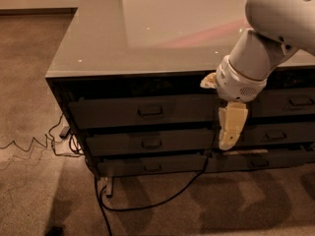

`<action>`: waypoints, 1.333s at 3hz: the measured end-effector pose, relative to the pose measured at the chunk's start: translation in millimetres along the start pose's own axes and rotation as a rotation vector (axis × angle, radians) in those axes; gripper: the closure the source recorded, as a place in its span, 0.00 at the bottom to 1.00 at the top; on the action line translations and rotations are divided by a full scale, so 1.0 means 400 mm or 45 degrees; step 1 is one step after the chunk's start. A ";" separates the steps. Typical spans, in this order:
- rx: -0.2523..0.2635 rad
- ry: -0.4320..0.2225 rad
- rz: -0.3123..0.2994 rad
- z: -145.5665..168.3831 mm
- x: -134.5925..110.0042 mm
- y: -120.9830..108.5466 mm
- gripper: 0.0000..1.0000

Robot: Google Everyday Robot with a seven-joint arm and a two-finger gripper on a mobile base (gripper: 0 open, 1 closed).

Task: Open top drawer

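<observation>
The top drawer [113,113] is the tallest dark grey front just under the countertop, with a small rectangular metal pull handle [150,111] at its centre. Its front looks pushed in and no tray interior shows. My gripper [229,137] hangs pointing down from the white arm [275,28]. It is in front of the cabinet, to the right of the handle and a little lower, at the right end of the drawer front. It holds nothing that I can see.
Two slimmer grey drawers [123,144] [128,167] sit below the top drawer. More drawers [290,102] stand to the right behind the arm. The glossy grey countertop [147,38] overhangs. A black cable [147,205] and cords [54,141] lie on the carpet.
</observation>
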State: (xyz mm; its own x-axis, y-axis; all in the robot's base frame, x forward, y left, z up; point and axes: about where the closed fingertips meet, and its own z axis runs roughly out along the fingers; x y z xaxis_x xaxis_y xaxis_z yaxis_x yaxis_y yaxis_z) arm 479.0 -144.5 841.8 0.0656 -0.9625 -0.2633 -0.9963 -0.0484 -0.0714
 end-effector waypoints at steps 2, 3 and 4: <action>-0.083 -0.211 -0.035 0.096 -0.038 -0.041 0.00; -0.115 -0.303 -0.086 0.154 -0.093 -0.090 0.00; -0.079 -0.307 -0.150 0.182 -0.125 -0.128 0.00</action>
State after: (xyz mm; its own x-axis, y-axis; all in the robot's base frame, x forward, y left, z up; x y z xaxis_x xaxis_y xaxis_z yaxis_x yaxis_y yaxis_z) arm 530.7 -74.6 788.7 0.1850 -0.8583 -0.4785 -0.9821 -0.1795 -0.0578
